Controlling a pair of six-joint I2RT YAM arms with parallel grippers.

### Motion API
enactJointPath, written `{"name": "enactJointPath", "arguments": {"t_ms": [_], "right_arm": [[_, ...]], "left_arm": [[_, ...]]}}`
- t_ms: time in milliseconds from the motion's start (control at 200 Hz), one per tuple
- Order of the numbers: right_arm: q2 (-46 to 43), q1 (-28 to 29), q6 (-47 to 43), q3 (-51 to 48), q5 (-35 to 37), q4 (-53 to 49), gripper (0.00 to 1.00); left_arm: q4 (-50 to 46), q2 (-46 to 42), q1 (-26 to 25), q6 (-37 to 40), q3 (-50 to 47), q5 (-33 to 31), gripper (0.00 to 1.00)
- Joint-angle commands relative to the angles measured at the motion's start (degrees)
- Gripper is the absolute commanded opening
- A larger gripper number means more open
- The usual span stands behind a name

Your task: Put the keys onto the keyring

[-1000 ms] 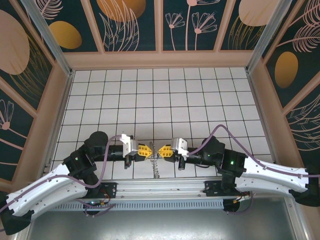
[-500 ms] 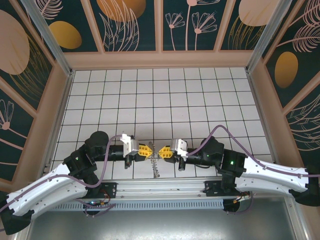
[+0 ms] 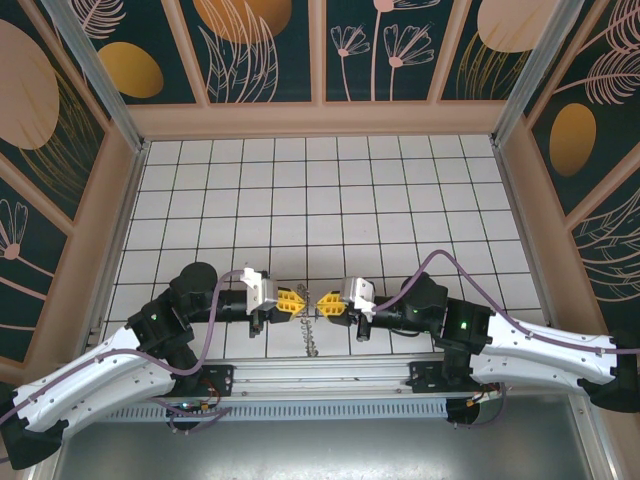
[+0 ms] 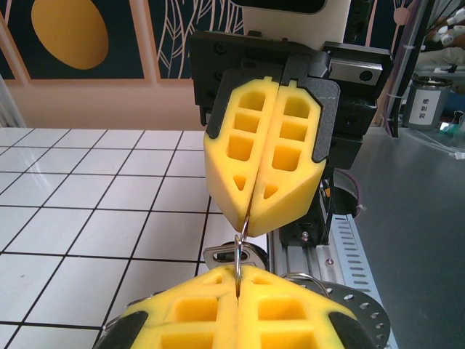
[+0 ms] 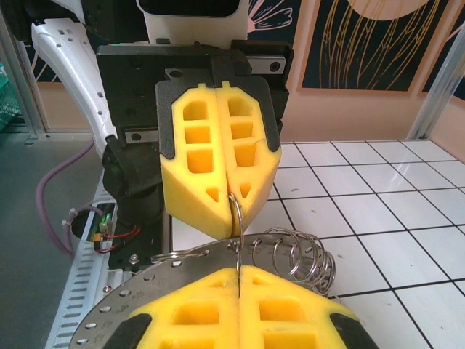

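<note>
Top external view, near-centre: two arms meet tip to tip well above the white tiled counter (image 3: 400,200). The keyring (image 3: 312,338) is held up between them, its loose end dangling toward the near rail.

Left jaws are pressed together on the ring's thin wire, and right jaws are likewise clamped on the same wire from the opposite side. The yellow pads nearly touch. A bunch of small loops (image 5: 304,256) sticks out just beside the right jaws. A flat metal piece (image 4: 225,256) hangs behind the wire. It's prob. a key, but I can't tell whether it's threaded on yet.

Risks, as I judge them: both grips sit on a very thin, springy wire. Any pull apart or twist could let it slip out of the soft pads, or bend the hoop. The hanging part could swing and snag. Anything dropped so near the edge could fall onto the rail, out of easy reach.

Writing: a white label w/ characters on a bottle (image 4: 426,109) at far right is too small to read. No brand marks legible on the arms.
</note>
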Motion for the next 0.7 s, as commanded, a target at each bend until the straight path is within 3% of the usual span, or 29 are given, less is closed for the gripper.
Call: {"name": "enactJointPath", "arguments": {"t_ms": [0, 696], "right_arm": [[0.2, 0.4, 0.1, 1.9, 0.8, 0.8, 0.00], [0.8, 0.1, 0.0, 1.9, 1.3, 1.5, 0.00]], "left_arm": [[1.5, -0.2, -0.3, 0.4, 2.3, 0.9, 0.00], [1.2, 0.4, -0.2, 0.4, 2.4, 0.9, 0.00]]}}
